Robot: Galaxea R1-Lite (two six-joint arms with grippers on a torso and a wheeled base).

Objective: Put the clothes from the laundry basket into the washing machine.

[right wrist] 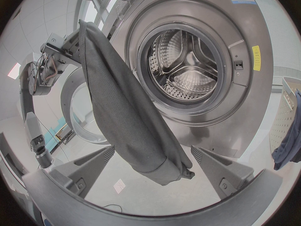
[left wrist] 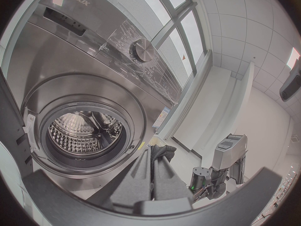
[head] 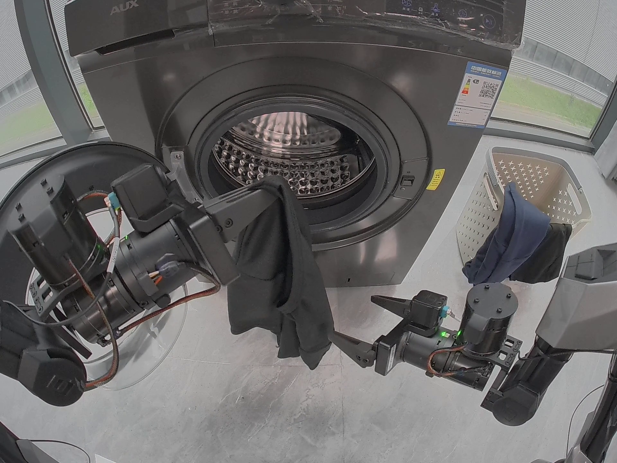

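1. Hanging from the left gripper (head: 273,193), a dark grey garment (head: 283,271) drapes in front of the washing machine (head: 398,91), across the lower edge of its drum (head: 289,152) opening.
2. The left gripper's fingers (left wrist: 142,176) are pressed narrowly together, pinching the garment's top fold between them.
3. The right gripper (head: 365,326) sits low near the floor at the garment's bottom end, its fingers spread wide and holding nothing.
4. The garment's hem hangs between those spread fingers; I cannot tell whether it touches them.
5. The round door (head: 71,162) stands swung open on the robot's left.
6. The laundry basket (head: 543,165) stands on the floor to the right of the machine, with a blue garment (head: 514,233) and a black garment (head: 551,258) draped over its front rim.
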